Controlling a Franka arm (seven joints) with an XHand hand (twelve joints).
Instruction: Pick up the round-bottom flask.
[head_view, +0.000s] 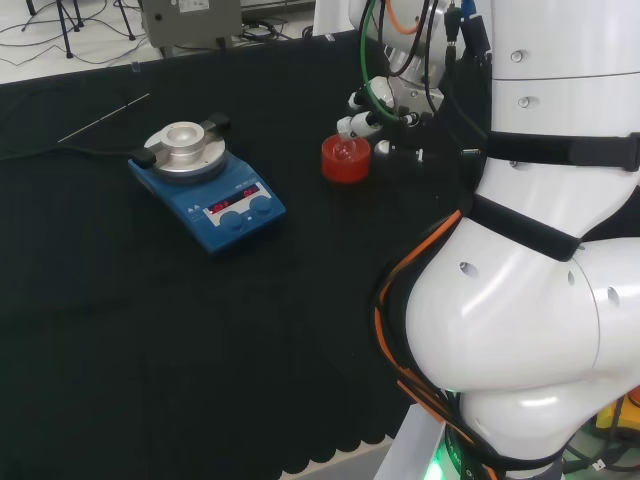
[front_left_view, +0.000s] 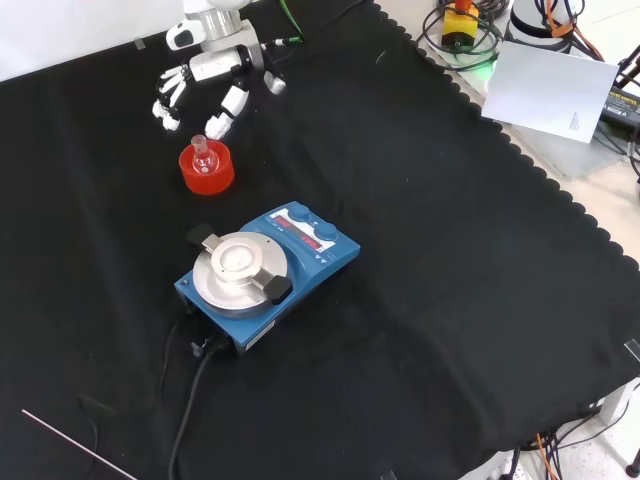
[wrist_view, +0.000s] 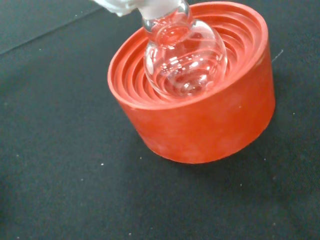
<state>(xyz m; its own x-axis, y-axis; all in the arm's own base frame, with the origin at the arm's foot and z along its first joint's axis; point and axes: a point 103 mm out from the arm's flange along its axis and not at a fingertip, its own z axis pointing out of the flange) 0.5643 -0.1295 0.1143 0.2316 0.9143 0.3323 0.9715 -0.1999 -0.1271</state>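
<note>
While seated in its red stand (front_left_view: 207, 170), flask (front_left_view: 201, 150) sits just below hand (front_left_view: 205, 70) — apart

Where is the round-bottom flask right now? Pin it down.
The round-bottom flask sits in the red ribbed stand at the front view's upper left, just below the hand and above the blue stirrer plate.
</note>
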